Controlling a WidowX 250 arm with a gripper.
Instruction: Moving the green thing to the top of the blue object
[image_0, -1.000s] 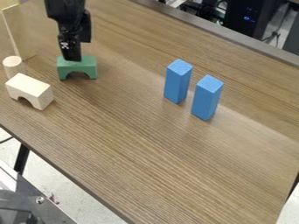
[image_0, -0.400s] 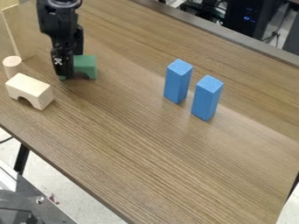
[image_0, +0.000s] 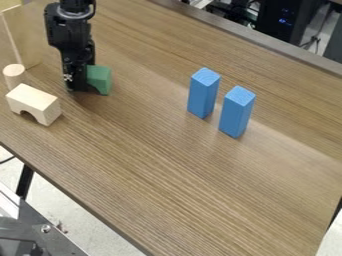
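The green arch (image_0: 100, 78) is seen on the table (image_0: 167, 165), partly covered by the gripper (image_0: 79, 86); this is partly closed; before lifting towards the 2 blue blocks (image_0: 202, 95), a level hold should be secured

We see bright light, a pale shine on the table (image_0: 287, 145) and soft shadows by the green block (image_0: 101, 78).

Black gripper (image_0: 77, 88) — pointing down

No text or label can be read
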